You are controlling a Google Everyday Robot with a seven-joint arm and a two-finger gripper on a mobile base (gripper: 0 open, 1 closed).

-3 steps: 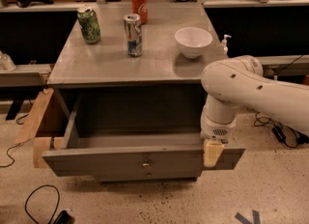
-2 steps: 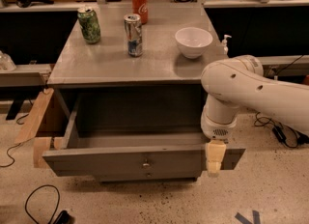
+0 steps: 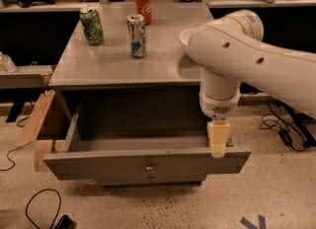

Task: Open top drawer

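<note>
The top drawer (image 3: 98, 164) is pulled far out of the grey cabinet. Its flat grey front faces me, with a small round knob (image 3: 149, 166) at the centre, and its plain grey inside (image 3: 133, 144) lies open to view. My gripper (image 3: 217, 141) hangs straight down from the white arm (image 3: 232, 50). It sits at the right end of the drawer front's top rim, just inside it. Its tan tip touches or nearly touches the rim.
On the cabinet top (image 3: 108, 65) stand a green can (image 3: 92, 24), a silver-blue can (image 3: 137, 35) and a red can (image 3: 143, 7). A white bowl (image 3: 184, 36) is mostly hidden behind my arm. A wooden panel (image 3: 37, 124) leans at the left. Cables (image 3: 42, 208) lie on the floor.
The drawer stays pulled out and the gripper has moved up at its right front rim. My arm now fills more of the view and covers most of the bowl.
</note>
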